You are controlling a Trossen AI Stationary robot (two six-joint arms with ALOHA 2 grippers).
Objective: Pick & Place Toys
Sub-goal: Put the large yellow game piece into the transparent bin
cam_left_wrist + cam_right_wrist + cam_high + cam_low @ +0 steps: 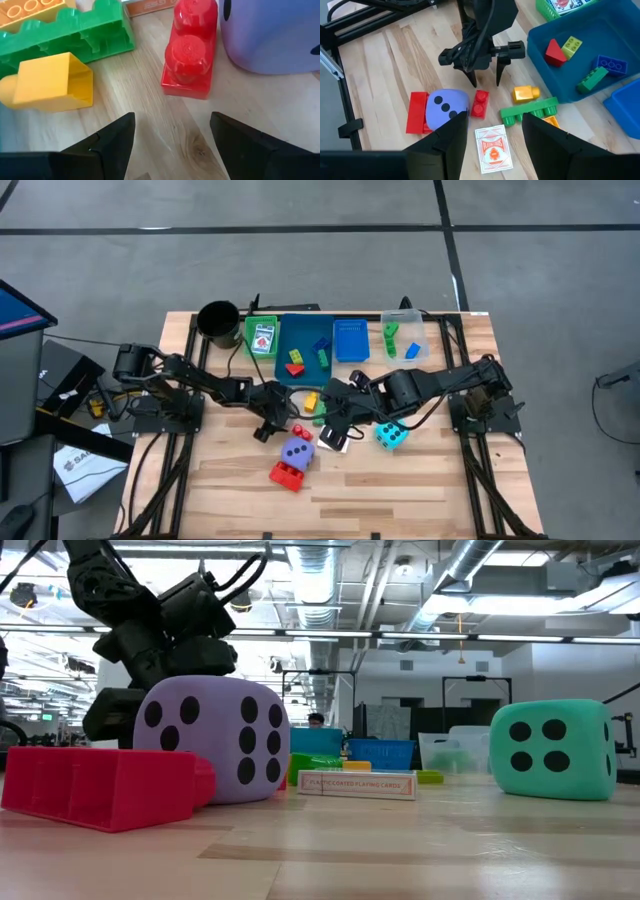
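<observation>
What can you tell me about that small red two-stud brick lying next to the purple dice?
The small red two-stud plastic brick is a glossy, narrow block with two round studs in a row on top. It lies flat, studs up, on the wooden table, right beside the soft purple dotted dice cube; whether the two touch is unclear. A yellow brick and a green brick lie apart from it on its other side. The left gripper hangs open just short of it, not touching.

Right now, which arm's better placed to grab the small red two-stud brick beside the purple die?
Left. Its claw hangs open right by the small red brick, nothing between them. The right claw sits over the card deck, with the purple die beside it, so it would have to shift over.
</observation>
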